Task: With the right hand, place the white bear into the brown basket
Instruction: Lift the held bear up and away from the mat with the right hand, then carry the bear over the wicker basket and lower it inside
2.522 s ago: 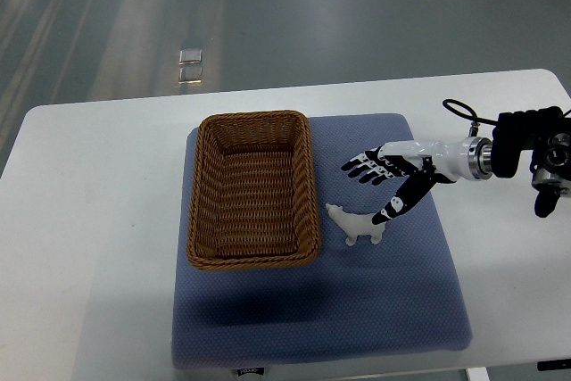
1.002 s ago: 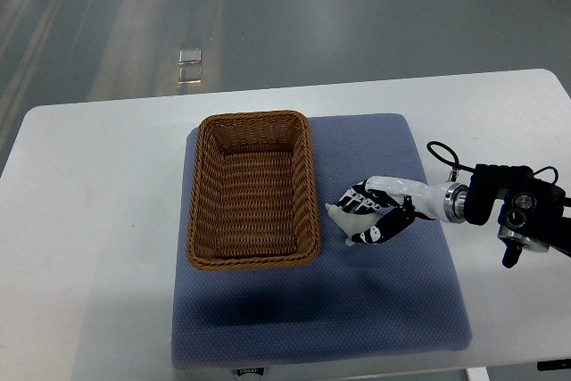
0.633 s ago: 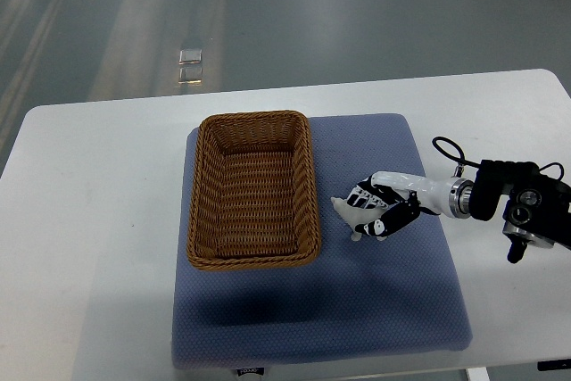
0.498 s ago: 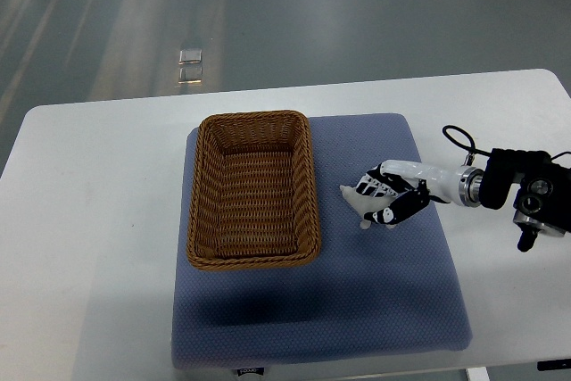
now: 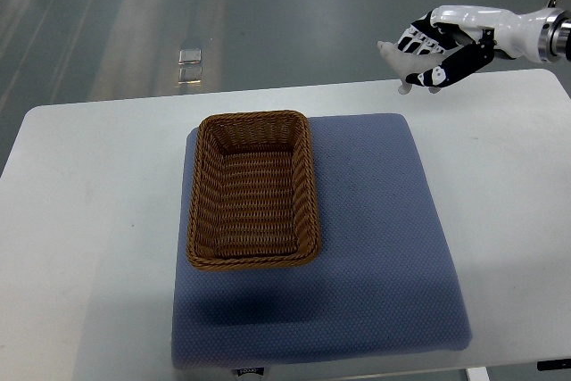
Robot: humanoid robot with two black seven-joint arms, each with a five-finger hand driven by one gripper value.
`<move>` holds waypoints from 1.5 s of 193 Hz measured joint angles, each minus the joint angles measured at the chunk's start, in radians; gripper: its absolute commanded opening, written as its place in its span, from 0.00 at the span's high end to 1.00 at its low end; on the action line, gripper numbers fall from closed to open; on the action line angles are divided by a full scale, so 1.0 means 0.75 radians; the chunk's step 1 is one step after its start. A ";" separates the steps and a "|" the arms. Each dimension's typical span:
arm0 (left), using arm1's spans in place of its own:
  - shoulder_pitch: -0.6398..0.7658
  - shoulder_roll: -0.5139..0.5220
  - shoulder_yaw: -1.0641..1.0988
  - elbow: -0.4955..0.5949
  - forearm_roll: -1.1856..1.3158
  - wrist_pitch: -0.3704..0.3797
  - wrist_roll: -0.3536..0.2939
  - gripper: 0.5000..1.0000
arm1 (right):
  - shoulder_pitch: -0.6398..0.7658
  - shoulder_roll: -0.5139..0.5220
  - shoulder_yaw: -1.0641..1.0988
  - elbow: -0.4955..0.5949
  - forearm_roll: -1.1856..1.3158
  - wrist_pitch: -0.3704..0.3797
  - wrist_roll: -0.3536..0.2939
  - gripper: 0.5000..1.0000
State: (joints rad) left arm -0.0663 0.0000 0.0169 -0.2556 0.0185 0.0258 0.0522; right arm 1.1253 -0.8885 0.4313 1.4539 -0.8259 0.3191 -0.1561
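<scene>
- White and small, the bear (image 5: 399, 61) was clasped in the right robot hand (image 5: 439, 45), raised high at the upper right of the view, above the far edge of the tabletop (image 5: 89, 220).
- Black-and-white fingers (image 5: 426, 41) were curled around its body, with its front end poking out to the left of the palm and its legs showing below the fingers.
- Its arm entered from the right edge of the picture, near the top corner.
- Woven and brown, the basket (image 5: 252, 188) sat empty on the left part of a blue-grey cushion mat (image 5: 375, 247), which lay on the white tabletop.
- Bear and basket were well apart, the bear up and to the right of the basket's far right corner.
- Beyond the tabletop lay a grey floor (image 5: 268, 15) with a small pale marker (image 5: 189, 64) on it.
</scene>
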 measured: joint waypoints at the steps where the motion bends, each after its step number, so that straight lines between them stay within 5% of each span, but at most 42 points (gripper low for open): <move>1: 0.000 0.000 0.000 0.000 0.000 0.000 0.000 0.00 | 0.001 0.001 0.000 0.000 0.000 0.000 0.000 0.96; 60: 0.000 0.000 0.002 0.005 0.000 0.000 0.000 0.00 | 0.023 0.208 -0.052 -0.075 -0.008 -0.085 -0.001 0.95; 164: 0.000 0.000 -0.001 0.010 -0.003 0.001 0.000 0.00 | 0.123 0.843 -0.191 -0.533 -0.031 -0.121 -0.001 0.94; 289: 0.001 0.000 0.000 0.010 -0.005 0.003 0.000 0.00 | -0.008 1.141 -0.250 -0.679 -0.094 -0.245 0.010 0.91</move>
State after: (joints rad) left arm -0.0657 0.0000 0.0169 -0.2484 0.0151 0.0278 0.0525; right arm 1.1192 -0.0325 0.2440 0.9444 -0.8964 0.1353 -0.1489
